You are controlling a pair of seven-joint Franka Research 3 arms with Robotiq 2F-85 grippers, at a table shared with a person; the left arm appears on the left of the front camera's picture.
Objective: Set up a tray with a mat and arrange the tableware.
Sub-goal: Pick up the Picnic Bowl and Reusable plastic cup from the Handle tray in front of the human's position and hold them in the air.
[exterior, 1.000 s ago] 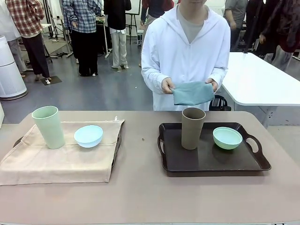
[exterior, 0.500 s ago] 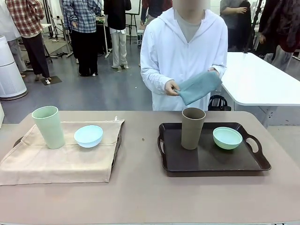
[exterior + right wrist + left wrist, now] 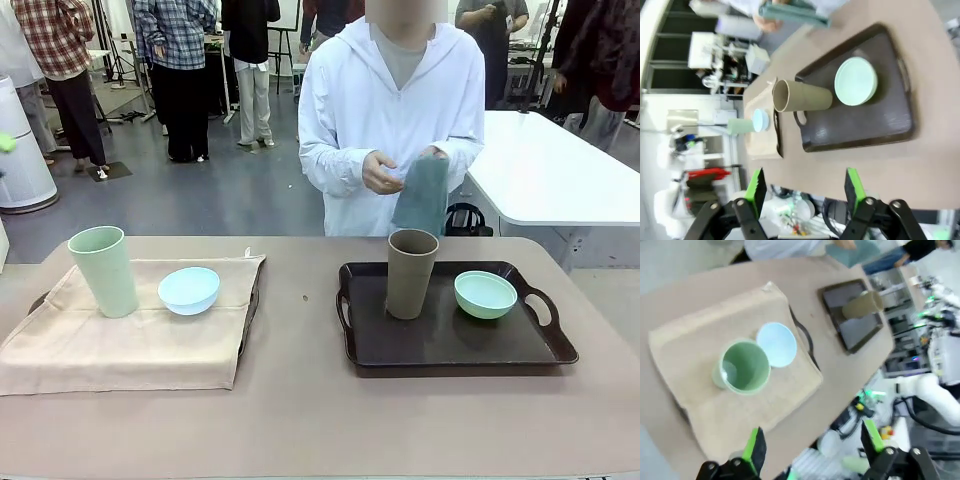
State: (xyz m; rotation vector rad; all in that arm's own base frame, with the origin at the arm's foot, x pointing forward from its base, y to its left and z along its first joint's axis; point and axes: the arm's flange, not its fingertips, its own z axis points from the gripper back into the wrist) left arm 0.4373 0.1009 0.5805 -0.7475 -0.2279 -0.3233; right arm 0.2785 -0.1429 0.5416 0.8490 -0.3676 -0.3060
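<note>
A pale green cup (image 3: 103, 270) and a light blue bowl (image 3: 189, 290) stand on a beige mat (image 3: 130, 345) that covers the left tray. The dark right tray (image 3: 455, 345) holds a brown cup (image 3: 411, 272) and a mint green bowl (image 3: 485, 294). Beyond the table, a person holds a folded teal mat (image 3: 421, 195) hanging from one hand. My left gripper (image 3: 812, 442) is open high above the green cup (image 3: 742, 367) and blue bowl (image 3: 776, 344). My right gripper (image 3: 805, 192) is open above the table, away from the brown cup (image 3: 802, 96) and mint bowl (image 3: 855, 81).
A bare strip of brown table (image 3: 300, 330) lies between the two trays, and more runs along the near edge. A white table (image 3: 560, 170) stands at the back right. Other people stand far behind.
The person has turned the teal mat from a flat spread between both hands to hanging upright from the raised hand. The cups, bowls and trays have not moved.
</note>
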